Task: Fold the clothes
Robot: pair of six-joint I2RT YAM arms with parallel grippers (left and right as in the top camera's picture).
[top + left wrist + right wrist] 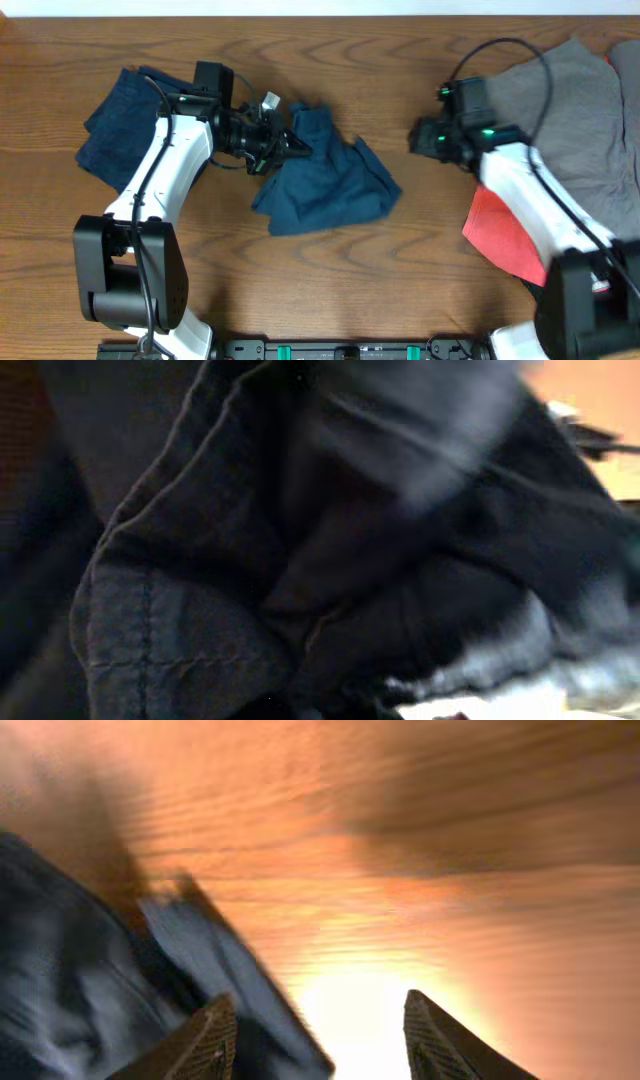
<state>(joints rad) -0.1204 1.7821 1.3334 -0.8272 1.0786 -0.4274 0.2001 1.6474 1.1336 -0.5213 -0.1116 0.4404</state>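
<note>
Overhead, garment in work: the navy shorts (325, 180) lie crumpled in the middle of the surface (330, 290).
Overhead, left hand (285, 147): clenched on the upper left edge of the navy shorts.
Overhead, right hand (418, 138): near the shorts' right edge but apart from the cloth, over bare wood.
Overhead, other clothes: a second navy piece (118, 135) far left; a grey garment (575, 110) and a red garment (505, 235) at right.
Left wrist, grip: dark cloth (250, 560) with stitched seams fills the view; the fingers are hidden.
Right wrist, hand: fingertips (210, 1040) stand apart with nothing between them, blue cloth just left.
Step, judged: spreading the shorts before the fold.
Next move, judged: the right hand needs to take the near edge opposite the left.
</note>
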